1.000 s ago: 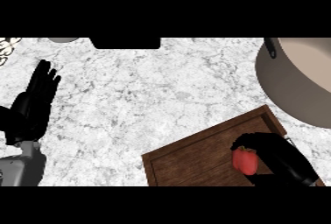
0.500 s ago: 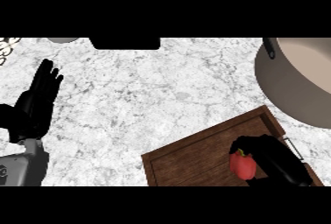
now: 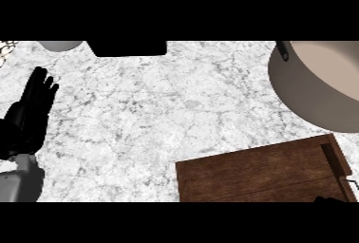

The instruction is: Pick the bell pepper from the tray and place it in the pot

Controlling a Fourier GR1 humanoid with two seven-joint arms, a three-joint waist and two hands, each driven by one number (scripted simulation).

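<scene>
The wooden tray (image 3: 263, 173) lies at the lower right of the marble counter (image 3: 161, 118), and its near side runs out of the view at the bottom edge. Above the tray, at the upper right, stands the big pot (image 3: 319, 85); its grey wall is close to the far right corner of the tray, and its right side is cut by the frame. Left of the tray the counter is wide and free. The left hand (image 3: 28, 114) rests far left of the tray, fingers straight and up. Of the right hand only a dark bit (image 3: 328, 199) shows at the tray's lower right edge; I cannot tell its fingers. The bell pepper is not visible; the tray's visible surface is bare.
</scene>
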